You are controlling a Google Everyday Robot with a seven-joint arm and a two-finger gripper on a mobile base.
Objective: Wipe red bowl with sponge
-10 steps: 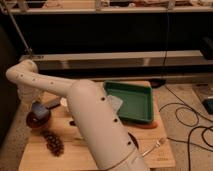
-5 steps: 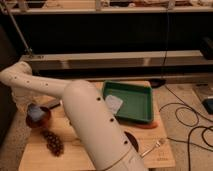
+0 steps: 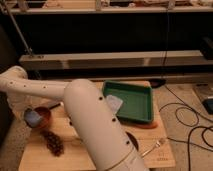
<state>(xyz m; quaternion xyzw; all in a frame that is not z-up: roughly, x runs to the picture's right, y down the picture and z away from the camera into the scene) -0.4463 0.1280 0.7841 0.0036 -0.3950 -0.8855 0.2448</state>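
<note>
My gripper (image 3: pixel 30 113) is at the left rim of the red bowl (image 3: pixel 45 118), on the left of the tabletop (image 3: pixel 165 150), with the sponge (image 3: pixel 32 119) over that rim, partly outside the bowl. I cannot tell whether it is pinching the sponge. I judge wiping has barely begun, with most of the inside left to do.

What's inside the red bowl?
The sponge is over the red bowl's left rim, partly outside it, and the gripper is right at it. The sponge covers the bowl's rim there, so that part is hidden.
</note>
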